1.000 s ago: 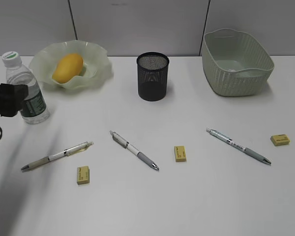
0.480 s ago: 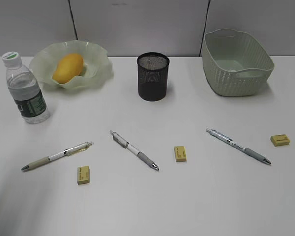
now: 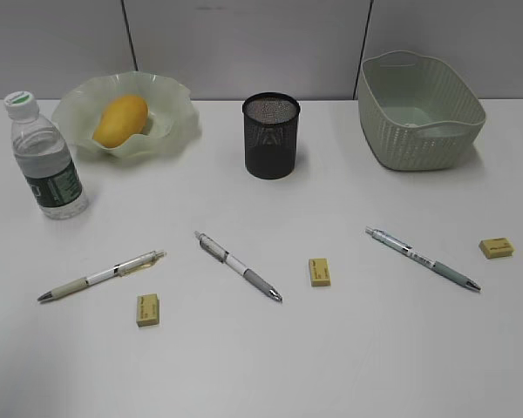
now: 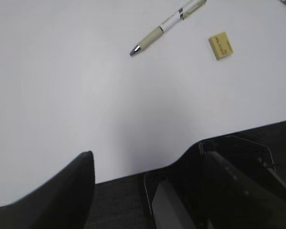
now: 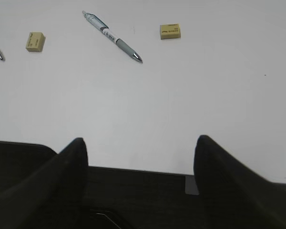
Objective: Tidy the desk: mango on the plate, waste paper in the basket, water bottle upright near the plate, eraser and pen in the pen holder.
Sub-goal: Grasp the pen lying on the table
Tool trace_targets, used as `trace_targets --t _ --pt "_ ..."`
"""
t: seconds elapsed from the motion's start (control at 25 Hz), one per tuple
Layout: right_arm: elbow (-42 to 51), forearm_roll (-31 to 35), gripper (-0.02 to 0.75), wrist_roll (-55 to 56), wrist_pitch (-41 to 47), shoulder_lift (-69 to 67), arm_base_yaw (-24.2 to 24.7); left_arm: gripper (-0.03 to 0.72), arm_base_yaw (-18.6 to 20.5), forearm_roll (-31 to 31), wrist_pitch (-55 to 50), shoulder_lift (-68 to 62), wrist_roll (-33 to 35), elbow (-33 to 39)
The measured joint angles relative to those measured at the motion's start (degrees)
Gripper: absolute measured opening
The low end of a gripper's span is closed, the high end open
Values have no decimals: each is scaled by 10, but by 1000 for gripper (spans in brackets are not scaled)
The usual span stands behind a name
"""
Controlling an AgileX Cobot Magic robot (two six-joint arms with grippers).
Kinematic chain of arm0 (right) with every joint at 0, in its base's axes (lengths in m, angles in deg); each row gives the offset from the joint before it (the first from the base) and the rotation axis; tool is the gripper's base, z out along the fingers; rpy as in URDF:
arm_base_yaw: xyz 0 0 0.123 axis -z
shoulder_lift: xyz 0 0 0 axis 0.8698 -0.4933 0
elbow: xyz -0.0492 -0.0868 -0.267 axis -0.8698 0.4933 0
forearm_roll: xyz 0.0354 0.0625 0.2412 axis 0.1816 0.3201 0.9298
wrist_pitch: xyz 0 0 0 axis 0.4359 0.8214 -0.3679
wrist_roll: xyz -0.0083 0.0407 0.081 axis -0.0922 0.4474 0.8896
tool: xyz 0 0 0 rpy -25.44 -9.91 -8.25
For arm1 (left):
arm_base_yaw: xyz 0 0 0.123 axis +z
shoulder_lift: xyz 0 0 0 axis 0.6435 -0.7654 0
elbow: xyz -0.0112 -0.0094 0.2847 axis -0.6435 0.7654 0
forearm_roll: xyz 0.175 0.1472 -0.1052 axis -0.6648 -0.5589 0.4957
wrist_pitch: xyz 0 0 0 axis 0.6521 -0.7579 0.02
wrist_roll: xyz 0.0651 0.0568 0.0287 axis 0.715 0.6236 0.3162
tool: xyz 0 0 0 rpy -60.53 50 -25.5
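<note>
Pens [image 3: 102,276] and erasers [image 3: 147,309] lay slantwise toward the desk's [image 3: 349,348] front edge, ahead of both arms' empty jaws; right stood wide, left's gap unclear.

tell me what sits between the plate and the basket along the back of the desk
The black mesh pen holder stands between the plate and the basket, with bare desk on either side of it, as the exterior view shows.

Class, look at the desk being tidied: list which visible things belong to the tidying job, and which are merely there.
Belongs to the job:
mango on plate
water bottle
pen holder
basket
three pens
three erasers

Merely there:
grey wall panels behind the desk

No waste paper is visible.
</note>
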Motion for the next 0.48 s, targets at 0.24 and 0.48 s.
trace_targets --t 0.24,0.48 --pt "0 0 547 0 0 0 0 526 0 1 -12 108 0 -1" --pt "0 -1 547 0 0 0 0 525 0 1 -6 194 0 -1"
